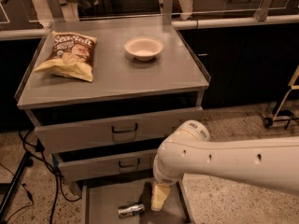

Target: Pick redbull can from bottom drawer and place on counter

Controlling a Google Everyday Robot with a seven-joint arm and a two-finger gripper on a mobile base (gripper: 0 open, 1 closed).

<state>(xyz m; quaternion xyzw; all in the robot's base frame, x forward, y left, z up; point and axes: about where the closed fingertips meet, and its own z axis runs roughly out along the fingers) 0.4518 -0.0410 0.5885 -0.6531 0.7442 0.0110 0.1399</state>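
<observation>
The redbull can (131, 210) lies on its side on the flat grey floor of the pulled-out bottom drawer (105, 200), near the front. My gripper (159, 202) hangs down from the white arm (224, 160) into the drawer, just right of the can and a little above the floor. It holds nothing that I can see. The counter (117, 76) is the grey cabinet top above the three drawers.
A chips bag (69, 55) lies on the counter's left side and a pale bowl (144, 47) sits at its back middle. The two upper drawers (122, 130) stand slightly open above the bottom one. Cables and a stand leg (18, 176) lie on the floor at left.
</observation>
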